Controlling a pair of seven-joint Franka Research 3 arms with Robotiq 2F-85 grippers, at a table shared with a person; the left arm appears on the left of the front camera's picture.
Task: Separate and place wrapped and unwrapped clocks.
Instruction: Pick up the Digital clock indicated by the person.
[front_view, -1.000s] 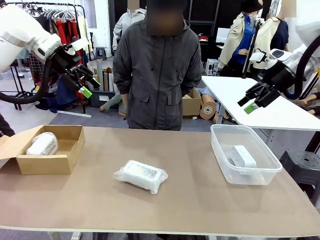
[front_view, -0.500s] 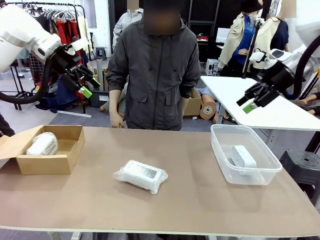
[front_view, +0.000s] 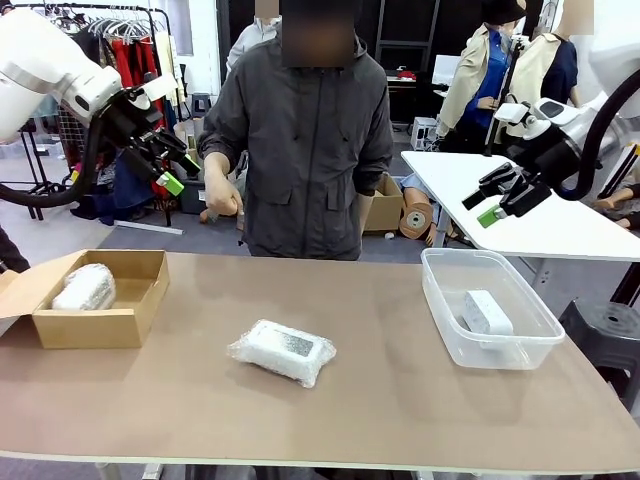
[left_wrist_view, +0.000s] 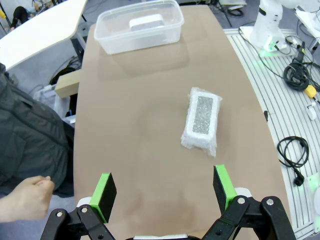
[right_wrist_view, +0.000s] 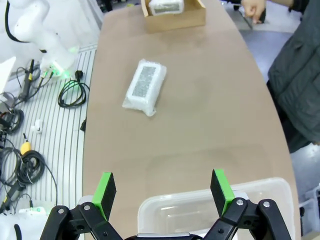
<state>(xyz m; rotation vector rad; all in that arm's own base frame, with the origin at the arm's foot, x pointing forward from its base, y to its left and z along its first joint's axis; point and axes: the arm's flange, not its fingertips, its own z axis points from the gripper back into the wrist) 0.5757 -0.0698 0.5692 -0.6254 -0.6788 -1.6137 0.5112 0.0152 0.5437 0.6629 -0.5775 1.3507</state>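
Note:
A flat rectangular wrapped clock (front_view: 283, 351) (left_wrist_view: 201, 117) (right_wrist_view: 144, 86) lies mid-table in crinkly clear wrap. The rounder wrapped clock (front_view: 84, 287) (right_wrist_view: 165, 6) rests in an open cardboard box (front_view: 142, 290) (right_wrist_view: 175, 20) at the left. The bare white clock (front_view: 487, 312) (left_wrist_view: 146, 22) lies in a clear plastic bin (front_view: 440, 300) (left_wrist_view: 107, 42) (right_wrist_view: 165, 212) at the right. My left gripper (front_view: 172, 165) (left_wrist_view: 165, 192) hangs open high above the table's left side. My right gripper (front_view: 497, 197) (right_wrist_view: 163, 192) hangs open high above the bin. Neither holds anything.
A person in a dark jacket stands at the far edge, one hand (front_view: 220, 192) (left_wrist_view: 25, 197) (right_wrist_view: 254, 8) raised at waist height. A white table (front_view: 560, 225) stands behind at the right. Cables (left_wrist_view: 292, 150) (right_wrist_view: 70, 92) lie on the slatted metal platform beside the table.
The person's hand has risen from hip level to waist height. My right gripper has shifted slightly left. The left arm and the clocks have not moved.

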